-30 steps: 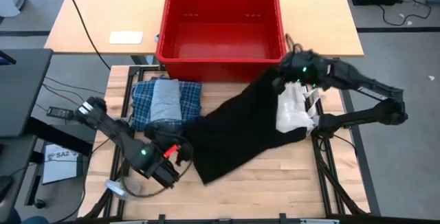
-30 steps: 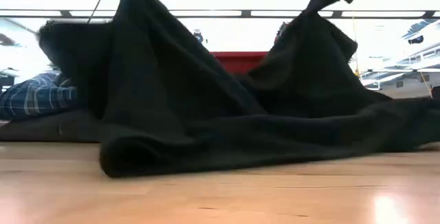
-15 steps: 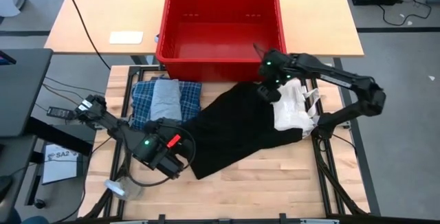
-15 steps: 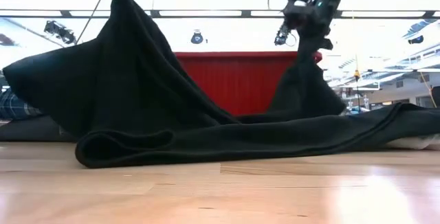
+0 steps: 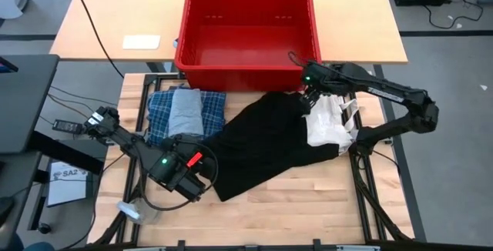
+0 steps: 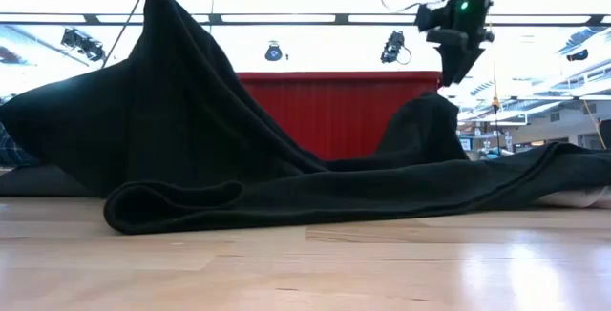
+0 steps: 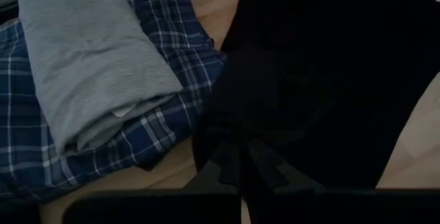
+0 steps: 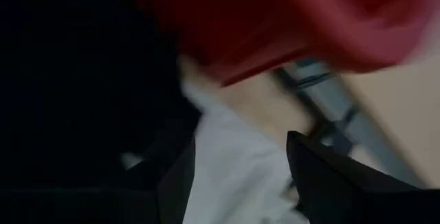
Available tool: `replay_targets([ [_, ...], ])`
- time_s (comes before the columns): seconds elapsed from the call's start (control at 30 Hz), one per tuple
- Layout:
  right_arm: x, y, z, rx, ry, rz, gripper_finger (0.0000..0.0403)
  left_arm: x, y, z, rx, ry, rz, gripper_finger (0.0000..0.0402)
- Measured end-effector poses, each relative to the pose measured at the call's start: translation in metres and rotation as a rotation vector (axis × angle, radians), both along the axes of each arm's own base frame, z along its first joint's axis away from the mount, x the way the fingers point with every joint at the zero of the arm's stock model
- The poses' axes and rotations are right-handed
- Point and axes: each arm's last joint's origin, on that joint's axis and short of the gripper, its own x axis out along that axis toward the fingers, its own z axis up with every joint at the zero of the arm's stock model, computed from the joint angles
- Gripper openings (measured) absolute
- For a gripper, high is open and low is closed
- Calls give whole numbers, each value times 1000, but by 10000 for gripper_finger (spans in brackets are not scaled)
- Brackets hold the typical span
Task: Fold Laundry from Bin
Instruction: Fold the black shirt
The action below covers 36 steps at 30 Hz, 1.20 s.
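Step in hand: we read this as spreading the black piece [image 5: 269, 143] flat on the table [image 5: 323, 205] before folding; one end is let go, the other is held up.
Left gripper [image 5: 202, 170]: at the near left of the table, clamped on the black piece's near corner; in the low view the cloth rises steeply to it.
Black piece: lies slantwise across mid-table, a rolled fold along its near edge.
Folded stack: plaid shirt [image 5: 212, 108] with the light grey piece [image 5: 185, 111] on top, far left, just beside the black piece.
Right gripper [image 5: 310, 95]: above the far right corner, fingers apart, holding nothing.
Bin [image 5: 246, 70]: beyond the table, looks empty.
Next move: we judge the right gripper must re-grip a corner to pull the cloth flat.
Change: a second ago the right gripper gripped the far end aloft; that end has now slumped.
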Motion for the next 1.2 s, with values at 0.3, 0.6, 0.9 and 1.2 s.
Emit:
replay_targets([
  [0.3,-27,27,-4,169,-199,92,225,4,8,0,2,4,27,4],
  [0.6,-50,58,-92,198,-489,208,217,6,11,0,-14,-25,78,13],
  [0.9,-45,59,-135,133,-491,311,179,6,10,-1,-40,-10,84,12],
  [1.2,-31,48,-149,150,-463,274,100,5,10,-1,-58,4,83,11],
])
